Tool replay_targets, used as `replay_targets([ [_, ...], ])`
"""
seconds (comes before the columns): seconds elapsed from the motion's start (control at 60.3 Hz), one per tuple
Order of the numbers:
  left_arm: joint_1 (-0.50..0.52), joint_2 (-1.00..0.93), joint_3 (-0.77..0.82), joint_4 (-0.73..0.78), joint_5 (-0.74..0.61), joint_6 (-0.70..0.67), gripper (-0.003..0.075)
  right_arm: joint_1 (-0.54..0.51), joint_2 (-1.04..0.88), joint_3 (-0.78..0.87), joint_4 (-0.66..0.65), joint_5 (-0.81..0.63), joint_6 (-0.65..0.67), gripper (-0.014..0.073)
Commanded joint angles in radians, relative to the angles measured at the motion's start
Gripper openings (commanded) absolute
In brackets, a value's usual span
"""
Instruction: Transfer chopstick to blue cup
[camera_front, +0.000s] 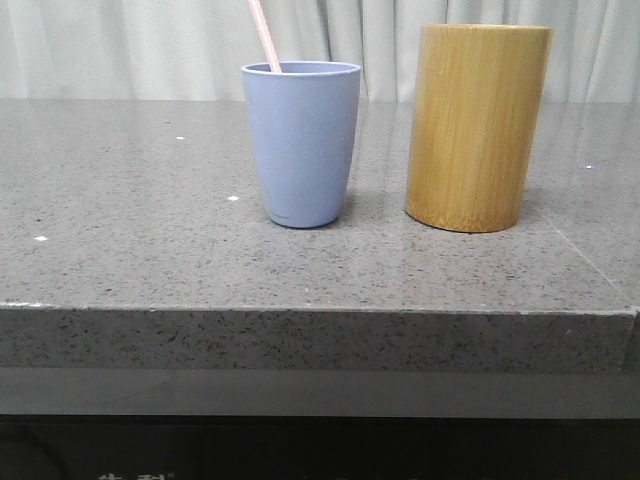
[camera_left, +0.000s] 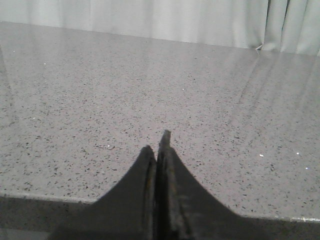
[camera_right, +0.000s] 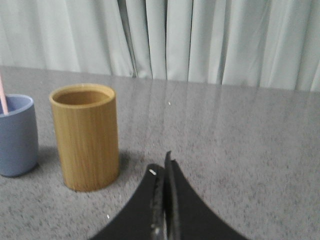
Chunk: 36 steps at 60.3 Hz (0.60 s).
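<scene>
The blue cup (camera_front: 301, 142) stands upright on the grey stone table (camera_front: 120, 220), left of the tan bamboo cylinder (camera_front: 475, 125). A pale pink chopstick (camera_front: 265, 35) leans out of the cup's left rim; only its top end shows. In the right wrist view the cup (camera_right: 15, 135) is at the frame edge with the chopstick (camera_right: 3, 97) in it, and the bamboo cylinder (camera_right: 86, 136) looks empty. My right gripper (camera_right: 164, 167) is shut and empty, near the cylinder. My left gripper (camera_left: 157, 145) is shut and empty over bare table. Neither gripper shows in the front view.
The table's front edge (camera_front: 300, 310) runs across the front view. Pale curtains (camera_right: 200, 40) hang behind the table. A seam in the stone (camera_front: 590, 265) runs right of the bamboo cylinder.
</scene>
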Motion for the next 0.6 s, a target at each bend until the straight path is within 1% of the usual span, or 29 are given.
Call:
replay_targets([
  [0.0, 0.003, -0.025, 0.007, -0.010, -0.087, -0.007, -0.0019, -0.024, -0.010, 0.049, -0.013, -0.133, 0.026, -0.0113],
  [0.1, 0.003, -0.025, 0.007, -0.010, -0.087, -0.007, -0.0019, -0.055, -0.074, 0.145, -0.034, -0.171, 0.073, -0.0113],
  [0.315, 0.003, -0.025, 0.007, -0.010, -0.087, -0.007, -0.0019, -0.072, -0.069, 0.294, -0.047, -0.255, 0.082, -0.0113],
  [0.365, 0.003, -0.025, 0.007, -0.010, -0.087, -0.007, -0.0019, -0.072, -0.069, 0.291, -0.049, -0.225, 0.082, -0.0113],
  [0.581, 0.003, -0.025, 0.007, -0.010, -0.087, -0.007, -0.0019, -0.072, -0.069, 0.291, -0.050, -0.220, 0.082, -0.0113],
])
